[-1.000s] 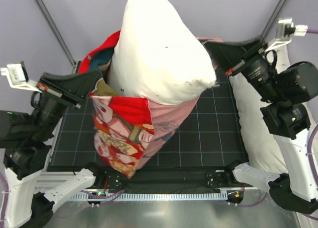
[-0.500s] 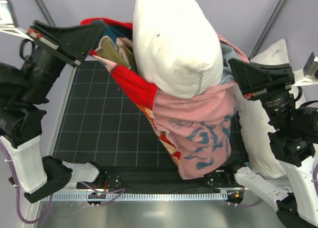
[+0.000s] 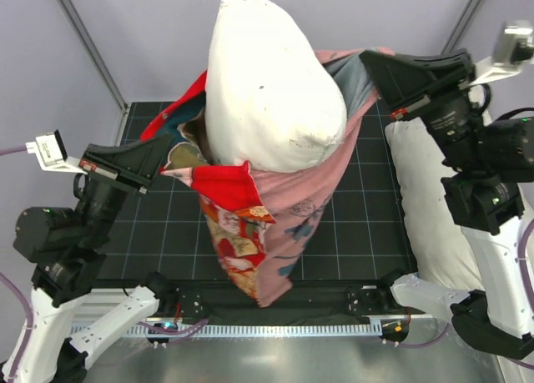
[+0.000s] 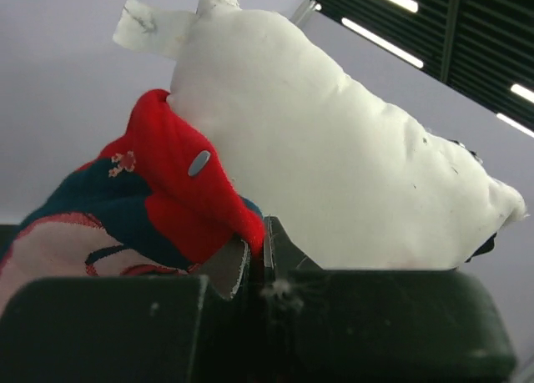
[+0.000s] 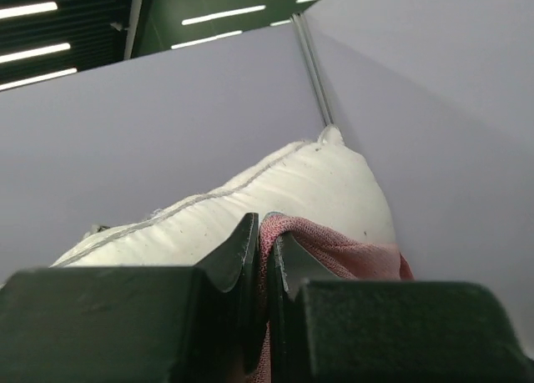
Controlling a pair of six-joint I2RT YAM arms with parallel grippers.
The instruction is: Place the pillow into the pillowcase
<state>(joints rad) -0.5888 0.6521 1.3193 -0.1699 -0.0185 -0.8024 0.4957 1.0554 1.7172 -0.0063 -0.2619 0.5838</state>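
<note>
The pillow [image 3: 267,99] was matt white cloth, softly wrinkled; the pillowcase [image 3: 279,201] was printed red fabric with a faded pink reverse. The surface [image 3: 367,216] looked matt black.

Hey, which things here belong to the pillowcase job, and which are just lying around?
Job: pillow, pillowcase, left fingers and right fingers shut on the pillowcase's opening.
Lying about: second white pillow beside the right arm, black grid mat.

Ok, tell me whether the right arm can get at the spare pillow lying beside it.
Probably not: the right tool is shut on the pillowcase edge, held up high. The spare pillow lies close below, but reaching it means letting go.
</note>
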